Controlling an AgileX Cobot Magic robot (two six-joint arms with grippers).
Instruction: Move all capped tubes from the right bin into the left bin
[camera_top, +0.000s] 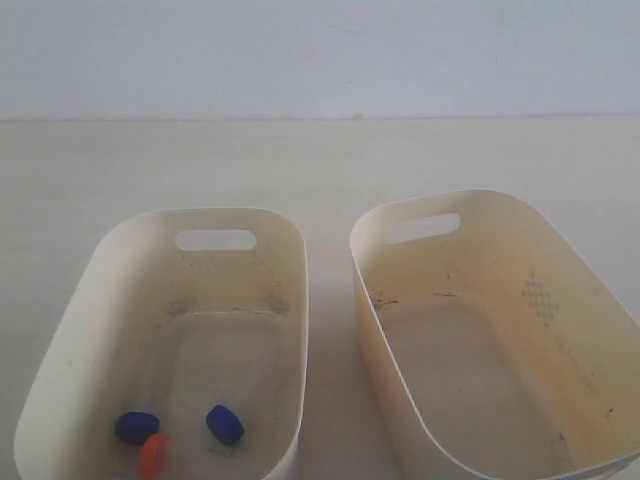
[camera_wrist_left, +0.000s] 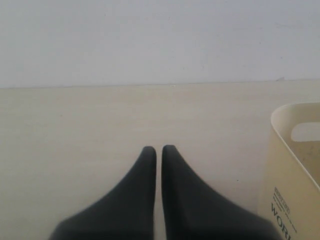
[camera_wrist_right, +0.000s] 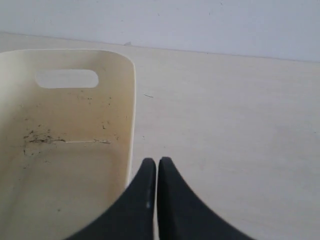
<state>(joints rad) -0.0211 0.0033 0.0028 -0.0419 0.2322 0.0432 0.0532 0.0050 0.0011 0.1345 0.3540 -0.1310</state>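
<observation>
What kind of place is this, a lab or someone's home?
Likely a robot test bench rather than a home: a bare pale table against a blank wall, with small capped tubes lying in the left bin and the right bin beside it.

Pale wood-grain tabletop (camera_top: 320, 170), plain white wall (camera_top: 320, 60) behind — soft, even light

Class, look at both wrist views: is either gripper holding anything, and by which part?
Nothing is held. The left gripper and right gripper are both shut with nothing between their fingertips.
</observation>
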